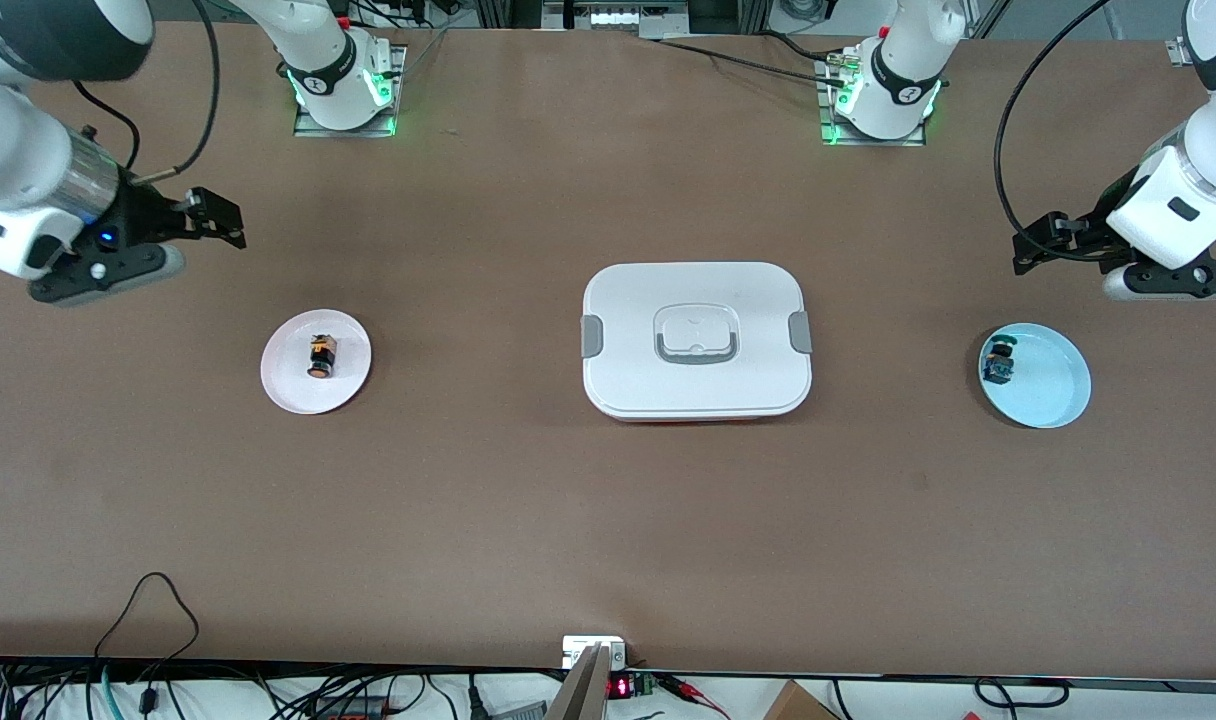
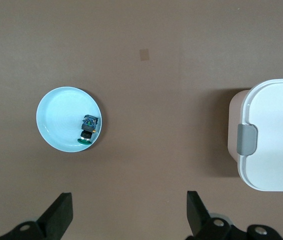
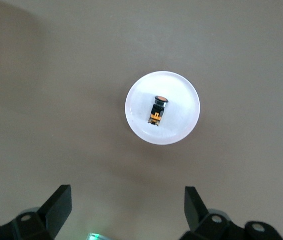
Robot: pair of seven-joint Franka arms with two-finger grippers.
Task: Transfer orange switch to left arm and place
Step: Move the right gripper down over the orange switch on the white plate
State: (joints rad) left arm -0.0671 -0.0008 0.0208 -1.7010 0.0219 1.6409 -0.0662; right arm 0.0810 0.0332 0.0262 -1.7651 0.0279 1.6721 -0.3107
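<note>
No brand names or readable writing on anything here, just the plain stuff. The table is a matte brown sheet, flat and a bit felt-like.

The orange switch is a stubby black cylinder with orange bits, lying on its side on a small round white plate toward the right arm's end of the table. The plate looks smooth and slightly glossy with a shallow rim.

In the middle sits the box: white plastic, rounded-rectangle lid, grey clips on the two short sides and a grey-edged handle recess on top.

Toward the left arm's end there's a pale blue round plate, also smooth with a raised lip, holding a small blue-and-green component near its edge.

Both arms are white with black ends. The right claw hangs in the air above the table near the white plate, fingers spread wide, nothing in it. The left claw hangs near the blue plate, also spread wide and empty.
</note>
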